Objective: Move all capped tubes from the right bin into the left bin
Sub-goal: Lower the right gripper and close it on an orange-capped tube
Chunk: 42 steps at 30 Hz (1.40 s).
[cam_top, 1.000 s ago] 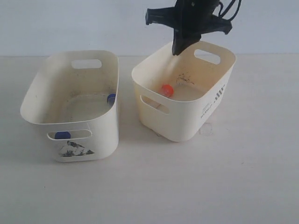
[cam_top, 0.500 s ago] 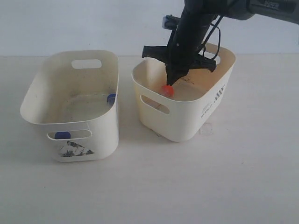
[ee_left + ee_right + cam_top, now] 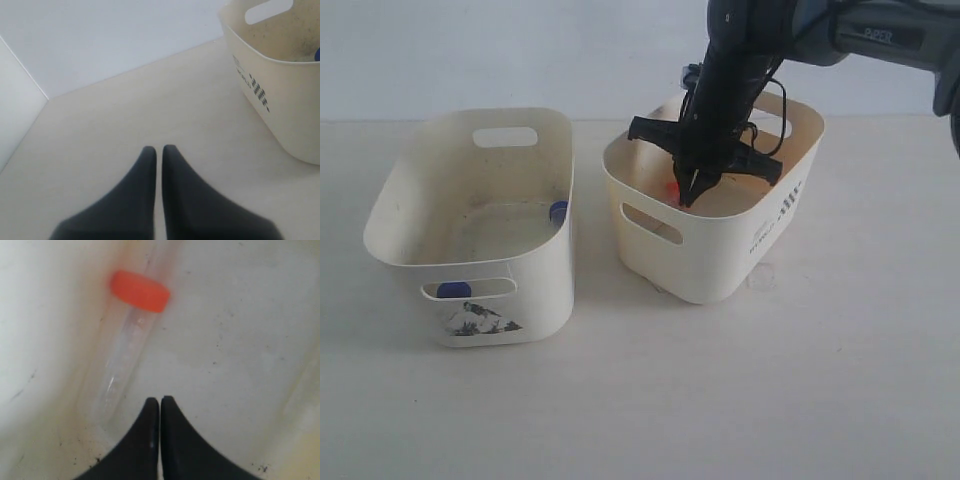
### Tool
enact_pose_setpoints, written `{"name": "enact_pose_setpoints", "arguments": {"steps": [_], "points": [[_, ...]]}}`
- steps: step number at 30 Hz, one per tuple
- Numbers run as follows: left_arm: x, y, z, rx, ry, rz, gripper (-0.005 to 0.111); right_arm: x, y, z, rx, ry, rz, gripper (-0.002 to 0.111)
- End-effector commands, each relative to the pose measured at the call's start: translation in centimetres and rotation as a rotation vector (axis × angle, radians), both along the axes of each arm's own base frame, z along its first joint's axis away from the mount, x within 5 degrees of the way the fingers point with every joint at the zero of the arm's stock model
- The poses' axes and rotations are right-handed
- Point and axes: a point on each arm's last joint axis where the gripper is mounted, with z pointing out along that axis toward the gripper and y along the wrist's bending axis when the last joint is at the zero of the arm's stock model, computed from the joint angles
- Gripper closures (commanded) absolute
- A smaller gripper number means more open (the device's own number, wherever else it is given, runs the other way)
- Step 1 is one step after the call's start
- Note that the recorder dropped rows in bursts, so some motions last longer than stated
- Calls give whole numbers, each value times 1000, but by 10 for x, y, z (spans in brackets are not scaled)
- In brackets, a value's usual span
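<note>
The right bin [image 3: 720, 262], printed on its side, holds one orange-capped tube [image 3: 671, 187]. My right gripper [image 3: 688, 200] is down inside that bin, shut and empty, its tips right beside the orange cap. In the right wrist view the clear tube [image 3: 122, 355] lies on the stained bottom, just beside the shut right gripper [image 3: 160, 399]. The left bin [image 3: 420, 170], with the bird-like sticker, holds two blue-capped tubes [image 3: 558, 211], one seen through the front slot [image 3: 453, 290]. My left gripper [image 3: 156, 148] hovers shut over bare table.
In the left wrist view a cream tub [image 3: 280, 100] with a checkered print stands off to one side, a blue spot [image 3: 317, 52] showing inside it. A pale wall [image 3: 520, 50] backs the table. The two bins stand a short gap apart.
My right arm has come down from above the right bin's rim into the bin, its shut tips now beside the orange cap. The bins and blue-capped tubes have not moved.
</note>
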Motion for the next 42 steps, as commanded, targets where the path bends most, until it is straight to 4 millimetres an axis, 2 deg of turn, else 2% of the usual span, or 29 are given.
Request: {"name": "enact_pose_setpoints", "arguments": {"steps": [1, 3, 5, 11, 14, 20, 26, 32, 42], "points": [[0, 0, 1, -12, -7, -4, 102, 2, -3, -2, 9, 11, -73, 107], [0, 0, 1, -12, -7, -4, 102, 2, -3, -5, 14, 25, -102, 103], [0, 0, 1, -12, -7, -4, 102, 2, -3, -7, 19, 36, -137, 94], [0, 0, 1, -12, -7, -4, 102, 3, -2, -8, 34, 47, -208, 46], [0, 0, 2, -12, -9, -4, 102, 1, -3, -11, 26, 80, -232, 33], [0, 0, 2, -12, -9, -4, 102, 2, -1, -16, 47, 92, -265, 33], [0, 0, 2, -12, -9, -4, 102, 11, 6, -13, 144, 17, -313, 33], [0, 0, 2, -12, -9, -4, 102, 15, 6, -17, 157, -7, -337, 33], [0, 0, 2, -12, -9, -4, 102, 18, 9, -63, 150, 63, -365, 33]]}}
